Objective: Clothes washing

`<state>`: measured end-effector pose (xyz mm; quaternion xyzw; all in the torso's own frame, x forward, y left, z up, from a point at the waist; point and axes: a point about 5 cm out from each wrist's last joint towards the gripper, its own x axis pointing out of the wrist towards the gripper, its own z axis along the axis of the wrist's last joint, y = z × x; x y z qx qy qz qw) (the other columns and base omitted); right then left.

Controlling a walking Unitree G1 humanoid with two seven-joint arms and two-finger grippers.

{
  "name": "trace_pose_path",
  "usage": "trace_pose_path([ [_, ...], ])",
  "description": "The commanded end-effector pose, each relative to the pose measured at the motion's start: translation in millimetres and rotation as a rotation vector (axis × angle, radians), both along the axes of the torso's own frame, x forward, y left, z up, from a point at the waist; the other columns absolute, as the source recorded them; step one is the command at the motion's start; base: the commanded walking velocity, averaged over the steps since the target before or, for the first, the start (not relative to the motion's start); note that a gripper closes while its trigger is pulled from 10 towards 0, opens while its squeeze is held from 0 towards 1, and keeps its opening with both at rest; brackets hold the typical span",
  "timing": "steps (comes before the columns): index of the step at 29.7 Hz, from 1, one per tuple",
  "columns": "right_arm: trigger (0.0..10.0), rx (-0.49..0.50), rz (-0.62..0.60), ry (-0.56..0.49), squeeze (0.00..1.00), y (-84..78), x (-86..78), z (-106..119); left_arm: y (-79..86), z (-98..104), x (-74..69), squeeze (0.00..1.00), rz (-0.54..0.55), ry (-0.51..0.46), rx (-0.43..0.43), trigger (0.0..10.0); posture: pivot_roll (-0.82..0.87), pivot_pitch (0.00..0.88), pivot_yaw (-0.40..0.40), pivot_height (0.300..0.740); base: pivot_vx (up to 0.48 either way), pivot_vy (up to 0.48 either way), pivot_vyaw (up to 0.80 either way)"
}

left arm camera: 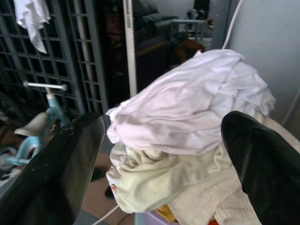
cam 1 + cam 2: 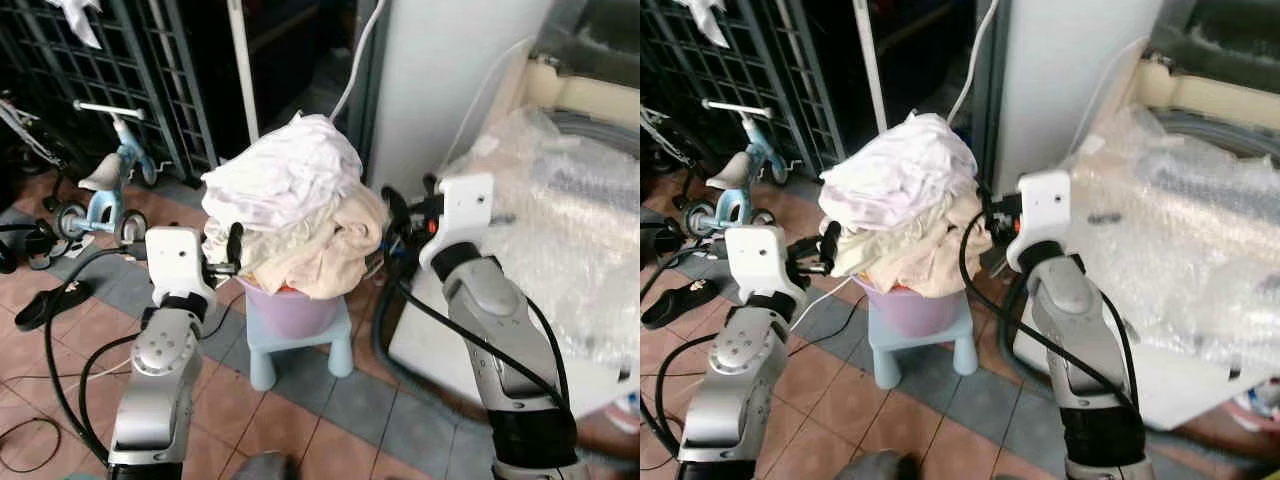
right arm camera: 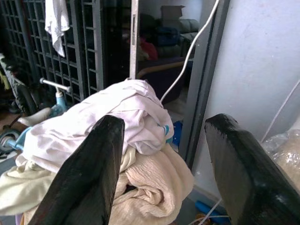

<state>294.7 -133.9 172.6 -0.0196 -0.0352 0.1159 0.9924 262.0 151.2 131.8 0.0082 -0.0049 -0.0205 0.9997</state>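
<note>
- A small light-blue child's tricycle [image 2: 100, 185] stands far left on the tiled floor [image 2: 300, 420], before a dark metal grille [image 2: 120, 70].
- The left pincer [image 2: 236, 245] is held level at the left flank of the heap of laundry, its black fingers spread wide and just beside the cloth.
- A heap of crumpled white and cream clothes [image 2: 295, 205] overflows a lilac plastic bucket [image 2: 290, 310], which sits on a pale-blue plastic stool [image 2: 300, 345], between the two pincers.
- The right pincer [image 2: 392, 215] sits at the heap's right flank, fingers wide apart, close against the cream cloth.
- Far right, a white washing machine [image 2: 470, 350] lies under clear bubble wrap [image 2: 560, 220].
</note>
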Motion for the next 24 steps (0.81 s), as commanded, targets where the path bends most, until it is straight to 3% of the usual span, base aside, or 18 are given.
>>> trace_pose_path([
  [1, 10.0, -0.008, -0.01, -0.017, 0.0, -0.6, 2.7, 3.1, 1.0, 2.4, 0.6, 0.0, -0.005, -0.007, -0.004, 10.0, -0.05, 0.0, 0.02, 0.74, 0.311, 0.0, 0.0],
  [10, 10.0, -0.057, -0.016, -0.032, 0.0, 1.3, 5.7, 0.8, 0.5, 2.0, 1.4, 0.0, -0.007, -0.004, -0.004, 10.0, -0.05, 0.0, 0.021, 0.74, 0.368, 0.0, 0.0],
  [24, 10.0, -0.113, 0.084, -0.025, 0.0, 14.4, 5.0, -6.5, -0.2, -0.3, -0.2, 0.0, -0.005, 0.01, -0.008, 10.0, -0.05, 0.0, 0.018, 0.74, 0.448, 0.0, 0.0],
])
